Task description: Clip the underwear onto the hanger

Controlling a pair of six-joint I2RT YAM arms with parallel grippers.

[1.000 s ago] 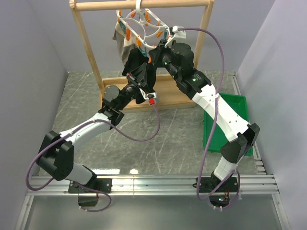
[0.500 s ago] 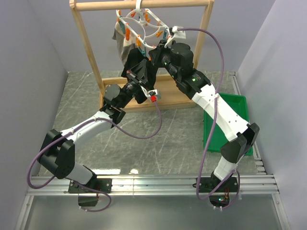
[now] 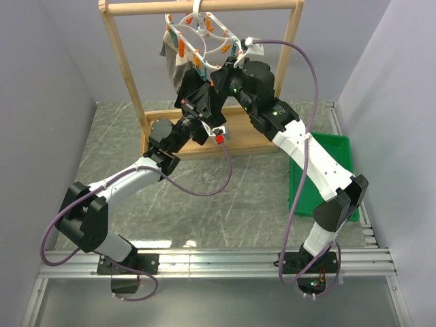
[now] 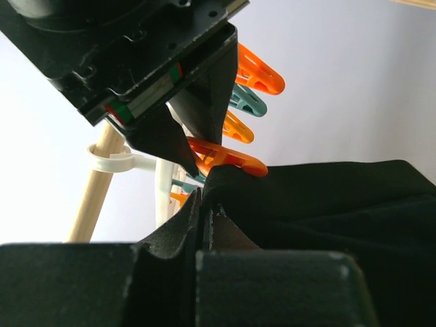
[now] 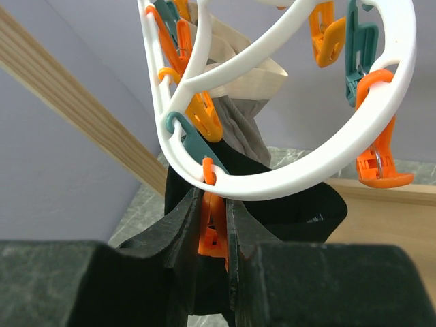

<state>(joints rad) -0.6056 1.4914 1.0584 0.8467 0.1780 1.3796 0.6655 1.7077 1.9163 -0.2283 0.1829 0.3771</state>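
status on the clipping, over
Left gripper shut on black fabric underwear. Right gripper pinching orange plastic peg on white oval plastic hanger. Grey-beige fabric garment clipped alongside.

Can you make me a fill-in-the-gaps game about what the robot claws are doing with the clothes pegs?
1. The left claw is shut on the ____ underwear.
2. The right claw squeezes an ____ peg on the hanger.
3. The tray on the table is ____.
Missing words: black, orange, green.
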